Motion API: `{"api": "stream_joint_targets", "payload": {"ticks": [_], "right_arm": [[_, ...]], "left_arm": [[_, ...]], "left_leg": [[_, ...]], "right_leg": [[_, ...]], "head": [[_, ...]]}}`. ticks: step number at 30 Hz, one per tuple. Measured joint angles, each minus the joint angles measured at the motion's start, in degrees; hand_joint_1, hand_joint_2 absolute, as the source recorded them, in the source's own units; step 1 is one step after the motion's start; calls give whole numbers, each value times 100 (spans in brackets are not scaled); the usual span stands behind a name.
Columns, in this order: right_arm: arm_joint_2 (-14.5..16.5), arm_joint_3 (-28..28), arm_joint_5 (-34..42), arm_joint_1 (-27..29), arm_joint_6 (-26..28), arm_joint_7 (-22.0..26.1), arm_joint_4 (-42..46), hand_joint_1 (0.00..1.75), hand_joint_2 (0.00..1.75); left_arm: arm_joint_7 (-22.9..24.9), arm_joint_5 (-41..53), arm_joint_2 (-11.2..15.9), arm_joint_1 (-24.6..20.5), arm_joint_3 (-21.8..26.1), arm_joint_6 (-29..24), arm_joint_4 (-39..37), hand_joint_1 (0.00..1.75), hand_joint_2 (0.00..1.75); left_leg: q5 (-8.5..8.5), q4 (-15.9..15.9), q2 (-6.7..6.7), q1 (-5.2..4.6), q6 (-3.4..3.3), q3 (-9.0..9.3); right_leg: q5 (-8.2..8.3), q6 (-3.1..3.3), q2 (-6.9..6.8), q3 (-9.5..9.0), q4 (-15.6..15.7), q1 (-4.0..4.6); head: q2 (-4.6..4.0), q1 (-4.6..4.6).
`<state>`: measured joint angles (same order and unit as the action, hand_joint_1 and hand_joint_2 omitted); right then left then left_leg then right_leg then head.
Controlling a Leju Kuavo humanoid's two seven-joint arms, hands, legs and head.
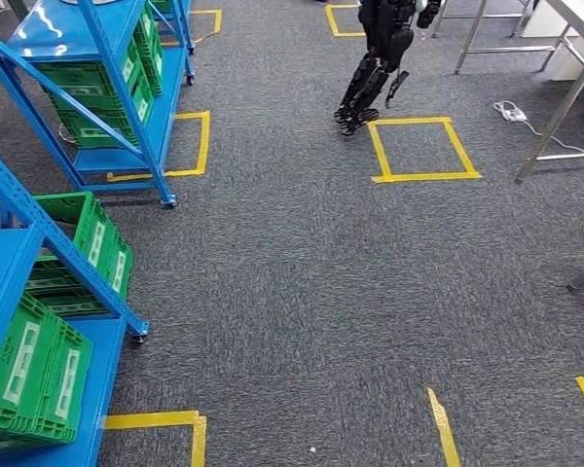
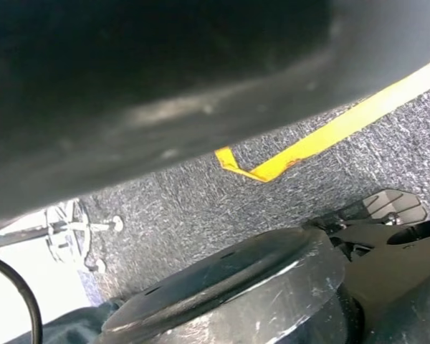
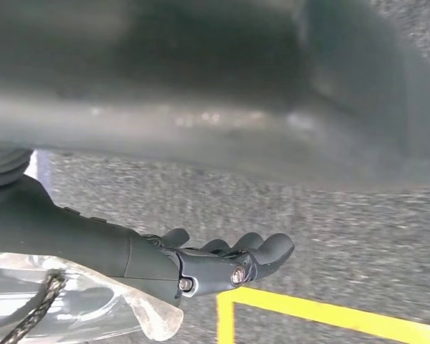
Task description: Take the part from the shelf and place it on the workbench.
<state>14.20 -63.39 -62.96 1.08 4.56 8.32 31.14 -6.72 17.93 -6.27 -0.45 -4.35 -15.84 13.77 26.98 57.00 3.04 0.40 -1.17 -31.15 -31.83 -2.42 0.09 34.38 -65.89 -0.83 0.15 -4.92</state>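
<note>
The blue shelves point(image 1: 91, 117) stand along the left of the head view, a nearer unit at the lower left and a farther one at the upper left, both loaded with green crates point(image 1: 35, 375). The part itself cannot be made out; I would judge it sits in or among those crates, to the robot's left, near rather than far. The grey carpet point(image 1: 289, 292), marked with yellow tape squares point(image 1: 421, 148), spreads ahead. Metal legs of a tabletop point(image 1: 561, 107) show at the far right, well apart from the shelves, and another dark robot point(image 1: 381, 58) stands at the far middle.

In the right wrist view the right robot hand point(image 3: 223, 261) hangs over the carpet, its fingers point(image 3: 266, 247) lightly curled in together with nothing in them. Whether the left robot hand is open or closed cannot be told; its wrist view gives carpet and a strip of tape.

Since the shelves lie leftward, the left arm is likely the nearer, and a turn to face the crates seems needed before any reach.
</note>
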Motion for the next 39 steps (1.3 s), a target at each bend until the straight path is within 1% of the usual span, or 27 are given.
{"api": "stream_joint_targets", "payload": {"ticks": [1, 2, 3, 4, 6, 7, 9, 12, 16, 17, 22, 31, 32, 33, 34, 36, 37, 38, 39], "right_arm": [[-1, 1, 20, -9, -4, 10, -4, 0, 0], [-1, 3, 43, -19, -14, 22, -9, 0, 0], [-1, 4, 67, -21, -24, 36, -15, 0, 0], [-2, 4, 90, -18, -42, 48, -21, 0, 0], [-9, 0, 122, -1, -79, 71, -28, 0, 0], [-13, -2, 135, 4, -98, 81, -32, 0, 0], [-17, -3, 157, 1, -122, 102, -42, 0, 0], [-20, -2, 173, -8, -133, 112, -63, 0, 0], [-32, -2, 176, -7, -133, 113, -70, 0, 0], [-34, -2, 176, -7, -136, 114, -72, 0, 0], [-38, -2, 192, -6, -196, 114, -78, 0, 0], [-38, -2, 235, -2, -216, 110, -78, 0, 0], [-38, -2, 236, -2, -216, 110, -78, 0, 0], [-37, -2, 237, -2, -216, 109, -79, 0, 0], [-37, -2, 238, -2, -216, 108, -79, 0, 0], [-38, -2, 241, -2, -215, 108, -80, 0, 0], [-40, -2, 242, -5, -215, 108, -81, 0, 0], [-42, -2, 243, -7, -214, 108, -81, 0, 0], [-44, -1, 243, -8, -215, 108, -82, 0, 0]], "left_arm": [[-8, -4, -1, 0, 0, 1, 0, 0, 0], [-20, -10, -1, -1, 1, 2, 0, 0, 0], [-36, -21, 2, -1, 1, 4, 0, 0, 0], [-58, -35, 6, 0, 2, 10, 0, 0, 0], [-131, -78, 12, 10, 3, 63, 0, 0, 0], [-184, -101, 13, 12, 3, 112, 0, 0, 0], [-308, -146, 14, 11, 4, 232, 0, 0, 0], [-448, -182, 13, 9, 4, 335, 0, 0, 0], [-490, -185, 13, 9, 4, 359, 0, 0, 0], [-495, -185, 13, 9, 4, 372, 0, 0, 0], [-555, -185, 13, 9, 4, 419, 0, 0, 0], [-559, -220, 22, 8, 4, 417, 0, 0, 0], [-559, -227, 23, 8, 4, 417, 0, 0, 0], [-558, -234, 26, 8, 4, 419, 0, 0, 0], [-557, -239, 29, 7, 4, 421, 0, 0, 0], [-555, -245, 25, 5, 4, 428, 0, 0, 0], [-555, -247, 21, 2, 4, 431, 0, 0, 0], [-555, -248, 18, -1, 4, 433, 0, 0, 0], [-555, -249, 18, -5, 5, 434, 0, 0, 0]], "left_leg": [[17, 14, 32, -9, 23, 10], [30, 26, 55, -18, 51, 8], [41, 44, 67, -30, 59, -4], [42, 60, 72, -41, 47, -18], [33, 57, 70, -41, 3, -27], [27, 46, 69, -37, -8, -23], [21, 27, 69, -26, -5, -14], [11, 12, 69, -17, 21, -10], [10, 2, 69, -2, 137, -11], [11, 0, 69, -1, 150, -12], [15, 1, 69, -5, 168, -14], [20, 17, 68, -24, 161, -19], [21, 18, 68, -26, 159, -20], [27, 29, 68, -33, 147, -23], [19, 0, 66, -42, 108, -12], [-68, -209, 50, -18, 9, 106], [-128, -343, 37, 4, -36, 180], [-172, -436, 24, 28, -51, 236], [-180, -468, 12, 31, -54, 254]], "right_leg": [[174, 5, 32, -149, 386, -3], [279, 18, 64, -269, 669, -7], [307, 24, 94, -330, 812, -11], [296, 32, 113, -349, 845, -10], [307, 37, 119, -348, 853, -6], [307, 43, 122, -346, 852, 2], [302, 68, 122, -347, 850, 18], [292, 102, 118, -344, 836, 31], [284, 121, 117, -337, 823, 41], [283, 126, 117, -337, 822, 42], [283, 127, 116, -340, 824, 33], [285, 123, 116, -342, 827, 14], [286, 123, 116, -342, 828, 13], [297, 105, 114, -346, 847, 0], [313, 80, 114, -363, 887, -9], [304, 35, 97, -373, 908, -14], [219, 28, 86, -317, 789, 0], [82, 24, 71, -197, 549, 3], [-92, 10, 59, -33, 223, -3]], "head": [[0, 1], [0, 5], [0, 10], [0, 15], [0, 20], [0, 20], [0, 21], [0, 19], [0, 18], [0, 17], [0, 15], [0, 15], [0, 15], [0, 15], [0, 18], [1, 17], [1, 13], [1, 2], [0, -11]]}}
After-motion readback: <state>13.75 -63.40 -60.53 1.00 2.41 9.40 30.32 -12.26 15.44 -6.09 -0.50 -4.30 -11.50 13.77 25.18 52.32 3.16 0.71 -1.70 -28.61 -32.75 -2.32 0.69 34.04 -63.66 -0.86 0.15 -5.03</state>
